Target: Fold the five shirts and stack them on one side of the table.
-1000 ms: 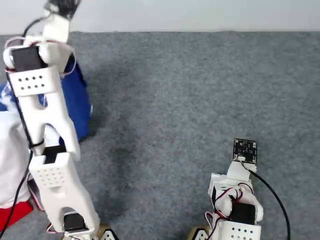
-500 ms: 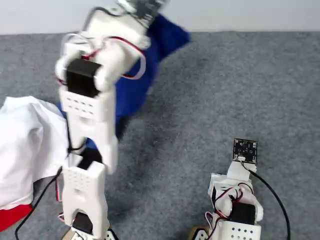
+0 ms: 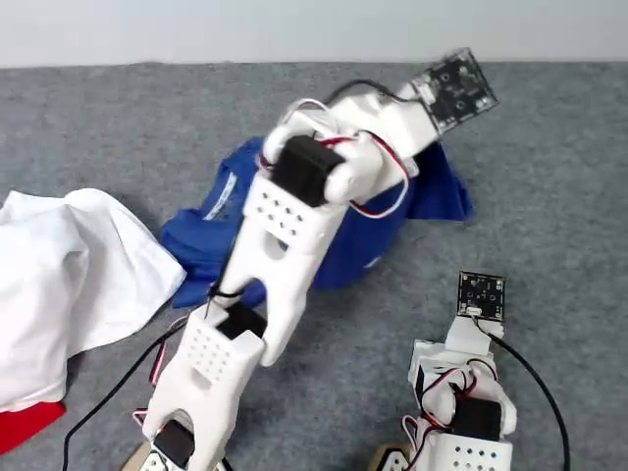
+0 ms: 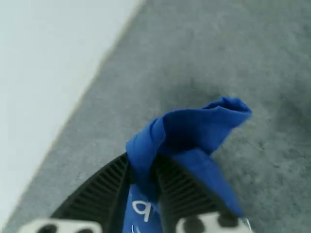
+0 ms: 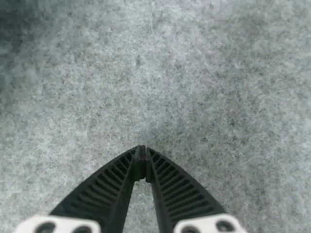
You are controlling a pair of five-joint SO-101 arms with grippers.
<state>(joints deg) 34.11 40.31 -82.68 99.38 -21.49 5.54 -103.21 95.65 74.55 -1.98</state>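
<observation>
Swung right from the far-left corner, my left gripper (image 4: 143,167) is clamped on a bunched edge of the blue shirt (image 3: 191,243), now dragged to the middle of the table (image 3: 549,147). My right gripper (image 5: 142,155) sits pinched together on nothing at the near right. By my reckoning nothing is folded or stacked yet: the blue one is crumpled, and the white shirt (image 3: 69,275) and red shirt (image 3: 25,422) lie heaped at the left.

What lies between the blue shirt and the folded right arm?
Nothing; the high view shows bare grey table between blue shirt and right arm.
</observation>
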